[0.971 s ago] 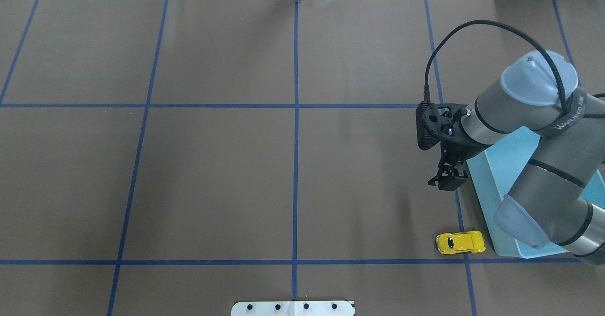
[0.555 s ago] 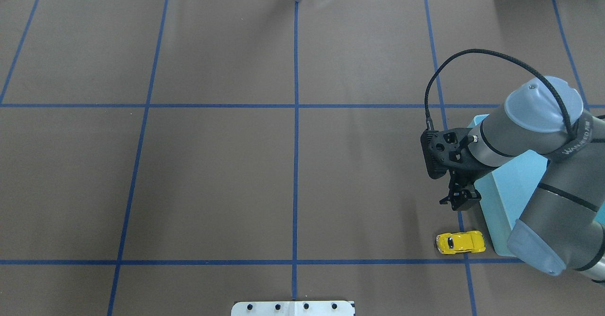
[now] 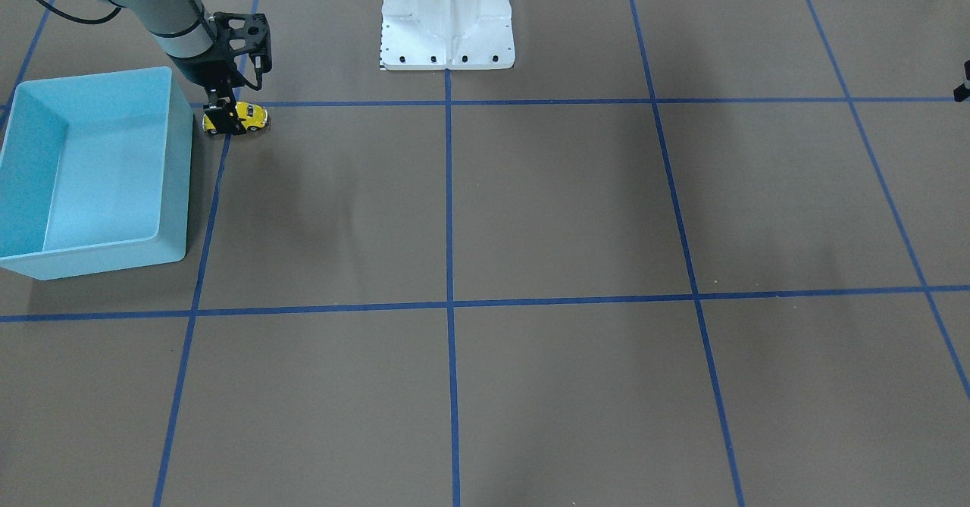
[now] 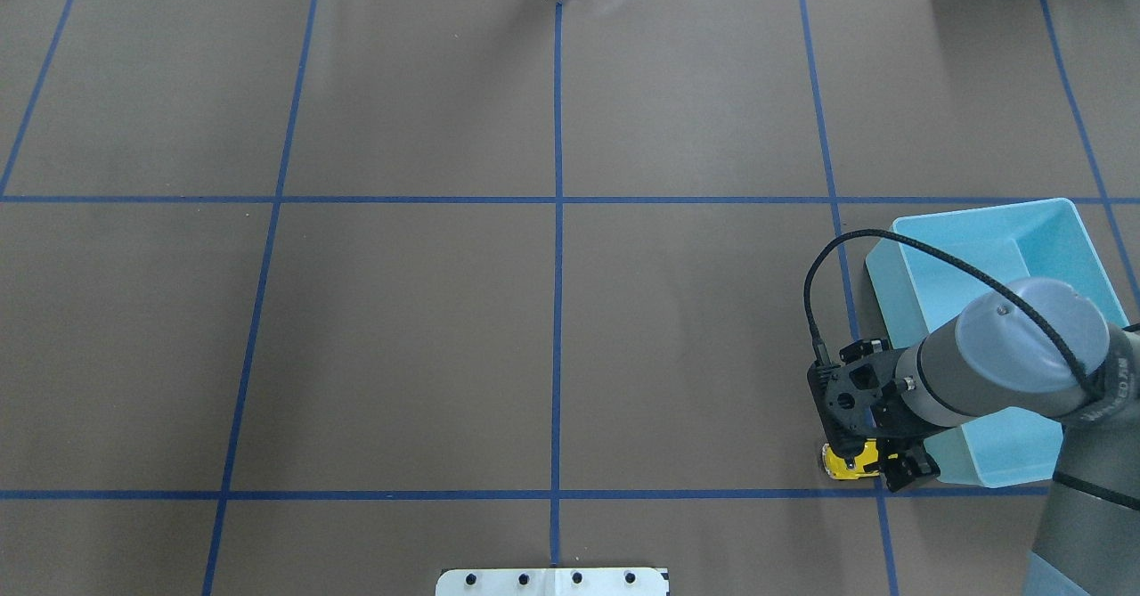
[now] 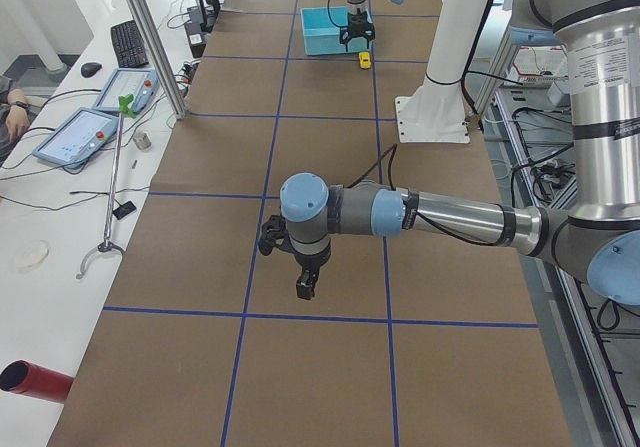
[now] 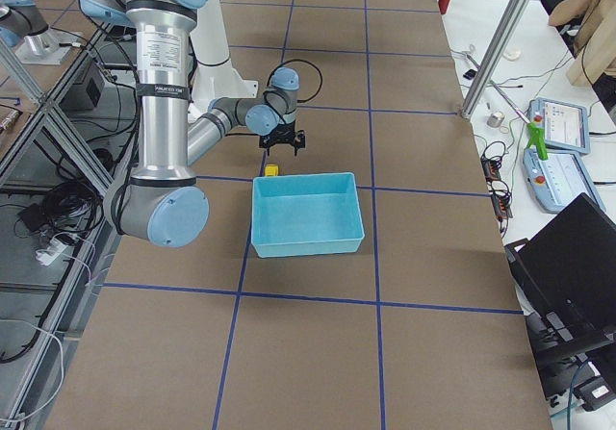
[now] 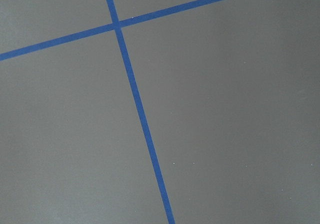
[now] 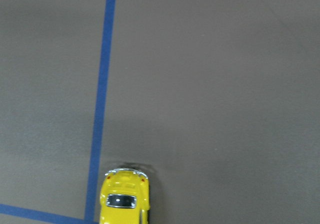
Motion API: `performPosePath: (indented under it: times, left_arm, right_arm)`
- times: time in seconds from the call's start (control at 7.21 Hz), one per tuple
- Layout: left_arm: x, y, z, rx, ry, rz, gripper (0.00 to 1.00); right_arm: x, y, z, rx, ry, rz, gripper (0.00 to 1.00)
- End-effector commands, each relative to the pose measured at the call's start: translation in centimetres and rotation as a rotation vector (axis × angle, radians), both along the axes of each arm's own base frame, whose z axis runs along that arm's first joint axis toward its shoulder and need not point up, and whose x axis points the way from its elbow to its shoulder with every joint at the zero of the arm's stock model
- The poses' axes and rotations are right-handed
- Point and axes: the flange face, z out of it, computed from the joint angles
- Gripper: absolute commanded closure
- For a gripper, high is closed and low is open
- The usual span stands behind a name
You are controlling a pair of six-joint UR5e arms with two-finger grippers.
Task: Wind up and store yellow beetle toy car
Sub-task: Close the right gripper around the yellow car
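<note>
The yellow beetle toy car (image 4: 850,464) stands on its wheels on the brown table, close to the light blue bin (image 4: 980,249) and just beyond a blue tape line. It also shows in the front view (image 3: 251,115) and at the bottom edge of the right wrist view (image 8: 125,200). My right gripper (image 4: 891,461) is open and low over the car's bin-side end, with one finger (image 3: 219,121) in front of the car. My left gripper (image 5: 305,285) hangs over bare table at the far left end; I cannot tell whether it is open or shut.
The bin (image 3: 98,166) is empty and sits right of the car in the overhead view. The white robot base (image 3: 447,14) stands at mid-table on the robot's side. Blue tape lines divide the brown mat into squares. Operators' tablets and tools (image 5: 95,117) lie on a side table.
My right arm has swung toward the robot's side of the table, from beside the bin's far corner down onto the car. The bin is still partly covered. The car has not moved.
</note>
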Motion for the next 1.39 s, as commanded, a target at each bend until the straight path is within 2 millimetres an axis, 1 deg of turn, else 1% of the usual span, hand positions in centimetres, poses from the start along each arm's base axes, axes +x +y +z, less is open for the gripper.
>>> performPosePath:
  times: [0.0, 0.14, 0.28, 0.56, 0.69, 0.83, 0.97, 1.11, 1.25]
  left_arm:
    - [-0.1, 0.1, 1.6, -0.031, 0.009, -0.006, 0.00]
    - [-0.1, -0.1, 1.3, -0.026, 0.009, -0.008, 0.00]
    - [-0.1, -0.5, 1.5, -0.028, 0.001, -0.008, 0.00]
    - [-0.1, -0.6, 1.7, -0.026, 0.003, -0.011, 0.00]
    - [-0.1, -0.6, 1.4, -0.019, 0.003, -0.012, 0.00]
    - [-0.1, -0.3, 1.9, -0.032, 0.007, -0.011, 0.00]
    - [-0.2, 0.1, 2.2, -0.040, 0.008, -0.014, 0.00]
    - [-0.5, 0.2, 2.2, -0.040, 0.010, -0.022, 0.00]
    - [-0.8, 0.9, 2.8, -0.052, 0.010, -0.029, 0.00]
  right_arm:
    - [-1.7, 2.6, 0.9, 0.023, 0.026, -0.051, 0.00]
    - [-1.5, 2.6, 1.0, 0.020, 0.029, -0.050, 0.00]
    - [-0.7, 2.8, 2.2, 0.001, 0.057, -0.035, 0.00]
    - [-0.6, 3.1, 2.6, -0.112, 0.077, 0.085, 0.00]
    - [-0.9, 3.1, 2.7, -0.116, 0.075, 0.088, 0.00]
    - [-0.9, 2.9, 2.8, -0.100, 0.080, 0.096, 0.00]
    - [-1.3, 3.2, 2.9, -0.073, 0.085, 0.087, 0.00]
    - [-2.3, 4.2, 2.9, -0.027, 0.096, 0.076, 0.00]
    - [-2.8, 4.6, 3.2, -0.013, 0.104, 0.069, 0.00]
